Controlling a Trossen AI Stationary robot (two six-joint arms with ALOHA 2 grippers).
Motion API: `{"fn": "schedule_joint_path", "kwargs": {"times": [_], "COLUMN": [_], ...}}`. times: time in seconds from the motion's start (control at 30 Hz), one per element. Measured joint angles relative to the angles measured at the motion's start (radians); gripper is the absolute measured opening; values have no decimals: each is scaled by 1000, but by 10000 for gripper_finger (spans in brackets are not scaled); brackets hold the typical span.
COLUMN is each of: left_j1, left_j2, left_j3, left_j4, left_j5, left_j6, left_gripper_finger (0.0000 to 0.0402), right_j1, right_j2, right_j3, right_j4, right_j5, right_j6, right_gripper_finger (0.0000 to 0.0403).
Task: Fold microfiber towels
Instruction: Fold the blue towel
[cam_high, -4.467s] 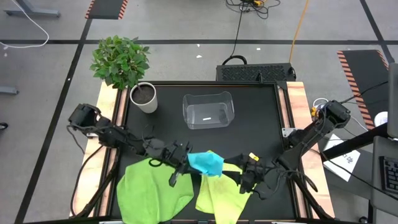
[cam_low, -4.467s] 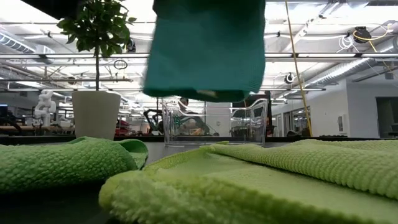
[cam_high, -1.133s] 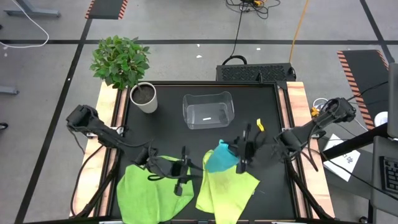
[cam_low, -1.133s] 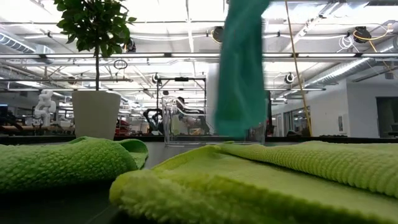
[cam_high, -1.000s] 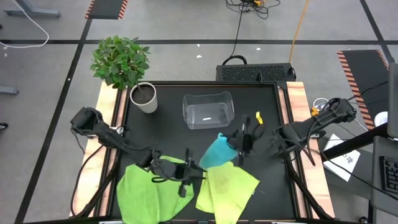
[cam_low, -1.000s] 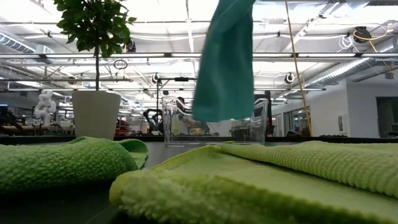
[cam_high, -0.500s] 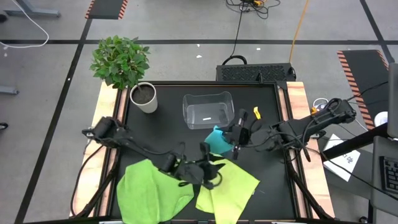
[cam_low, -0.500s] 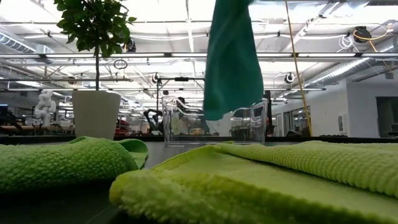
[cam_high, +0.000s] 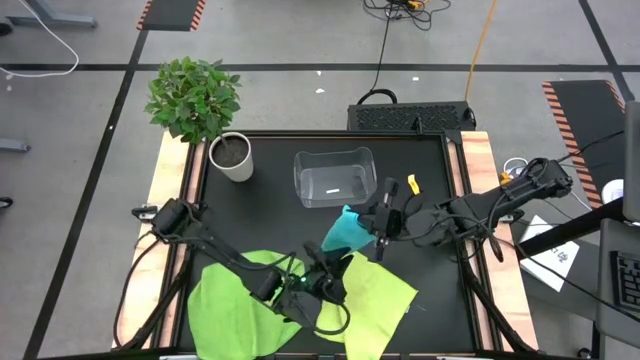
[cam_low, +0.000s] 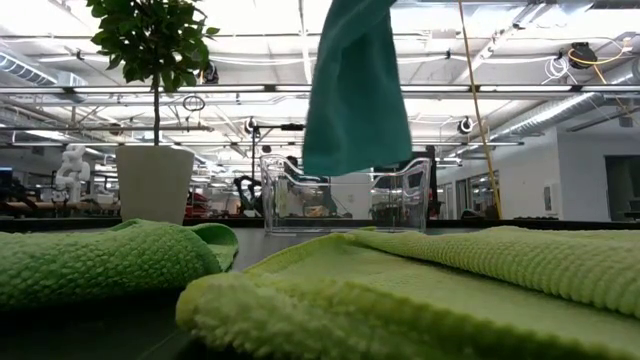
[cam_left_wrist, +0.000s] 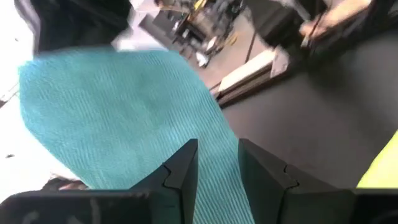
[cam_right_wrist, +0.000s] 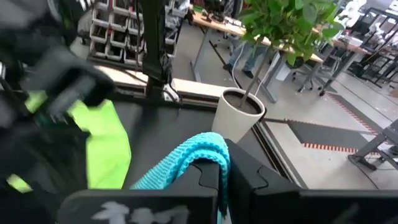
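One turquoise towel (cam_low: 355, 90) hangs limp, draped lengthwise.

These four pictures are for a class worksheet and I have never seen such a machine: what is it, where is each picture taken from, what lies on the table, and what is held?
It is a robot with two dark arms at a black table. One picture looks straight down, one looks level across the tabletop, and two come from cameras on the wrists. The right gripper is shut on the turquoise towel, which hangs in the air in front of the clear plastic bin. The left gripper reaches toward that towel, fingers slightly apart, touching nothing I can see. A bright green towel and a pale yellow-green towel lie flat at the near edge. A potted plant stands in a far corner.
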Motion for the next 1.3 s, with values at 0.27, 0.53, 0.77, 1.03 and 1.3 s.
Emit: {"fn": "schedule_joint_path", "kwargs": {"times": [0.27,0.53,0.77,1.03,1.3], "left_j1": [3,12,43,63,16], "left_j2": [39,40,40,32,8], "left_j3": [-1,-2,-2,-2,-2], "left_j4": [27,120,122,120,123], "left_j5": [-52,-182,-273,-364,-364], "left_j6": [53,68,86,145,163], "left_gripper_finger": [118,118,118,118,117], "right_j1": [0,4,29,66,72], "right_j2": [0,0,0,0,0], "right_j3": [10,28,29,29,29], "right_j4": [34,107,127,72,-63], "right_j5": [0,1,1,38,106], "right_j6": [-23,-31,-49,-35,59], "right_gripper_finger": [0,2,3,3,4]}}
